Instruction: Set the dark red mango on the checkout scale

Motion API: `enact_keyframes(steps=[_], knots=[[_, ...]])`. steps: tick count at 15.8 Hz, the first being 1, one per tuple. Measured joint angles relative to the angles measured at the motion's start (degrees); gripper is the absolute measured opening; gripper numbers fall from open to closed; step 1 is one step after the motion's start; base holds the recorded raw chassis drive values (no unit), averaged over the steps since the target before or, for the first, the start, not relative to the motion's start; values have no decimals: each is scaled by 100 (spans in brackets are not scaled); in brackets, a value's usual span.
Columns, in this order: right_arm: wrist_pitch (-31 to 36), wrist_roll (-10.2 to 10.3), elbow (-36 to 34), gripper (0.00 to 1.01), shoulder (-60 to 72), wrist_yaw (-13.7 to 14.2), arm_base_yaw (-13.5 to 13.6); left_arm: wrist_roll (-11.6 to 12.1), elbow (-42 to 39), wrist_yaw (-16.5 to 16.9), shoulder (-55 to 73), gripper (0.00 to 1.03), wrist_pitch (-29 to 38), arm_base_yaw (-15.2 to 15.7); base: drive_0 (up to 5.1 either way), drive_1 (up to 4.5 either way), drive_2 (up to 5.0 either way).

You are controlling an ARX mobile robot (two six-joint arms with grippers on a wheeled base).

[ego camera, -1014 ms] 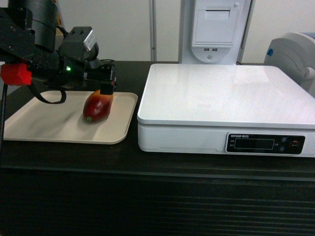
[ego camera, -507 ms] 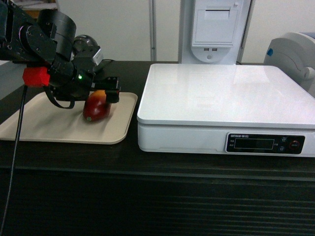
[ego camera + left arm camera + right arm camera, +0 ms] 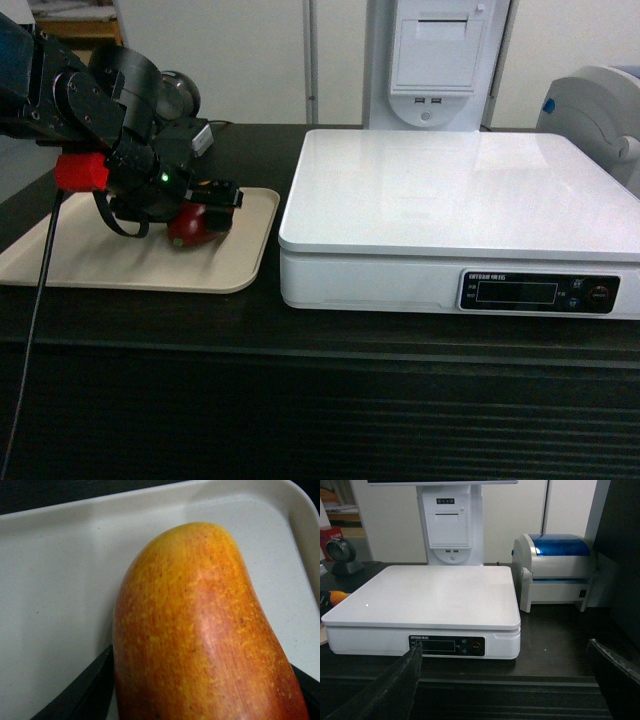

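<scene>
The dark red mango (image 3: 196, 228) lies on the beige tray (image 3: 90, 262) at the left of the dark checkout counter (image 3: 300, 330). My left gripper (image 3: 207, 207) is down over it, open, one black finger (image 3: 90, 690) on each side of the fruit. In the left wrist view the mango (image 3: 200, 625) fills the frame, orange-yellow at its far end, resting on the tray (image 3: 50, 580). The white scale (image 3: 450, 190) stands empty to the right of the tray. My right gripper (image 3: 502, 680) hangs open in front of the scale (image 3: 430, 590), holding nothing.
A white receipt printer on a stand (image 3: 435, 60) rises behind the scale. A label printer with a blue lid (image 3: 555, 570) sits right of the scale. A black barcode scanner (image 3: 340, 555) stands at the counter's back left. The counter's ribbed front (image 3: 320, 420) faces me.
My left gripper has dropped from above the mango to down around it, and the arm has swung lower over the tray. The mango stays in place on the tray.
</scene>
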Motion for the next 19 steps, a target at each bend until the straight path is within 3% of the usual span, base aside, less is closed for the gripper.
enact_keyframes(steps=[2,3,8,10,11,13,17,19], knots=[[2,0,0,98,0,0,0,22,-140,-44,-70,63,74,-9,0,0,0],[0,0,0,98,0,0,0,31,-247,-44,-160,60,168,-17,0,0,0],[0,0,0,98,0,0,0,278,-1200,247,-1587,60,837,-343,0,0,0],[0,0,0,98,0,0,0,313,-1353,404,-2247,60,1051,-772,0,0,0],[0,0,0,98,0,0,0,304,-1325,555,-2564,60,1073,-1329,0,0,0],[0,0,0,98,0,0,0,267,-1088,527,-2328,60,831,-2035,0,0,0],[0,0,0,98,0,0,0,-190,-284,389,-1598,60,354,-2516,0,0,0],[2,0,0,98,0,0,0,-752,557,160,-1051,60,-94,-2649,0,0,0]])
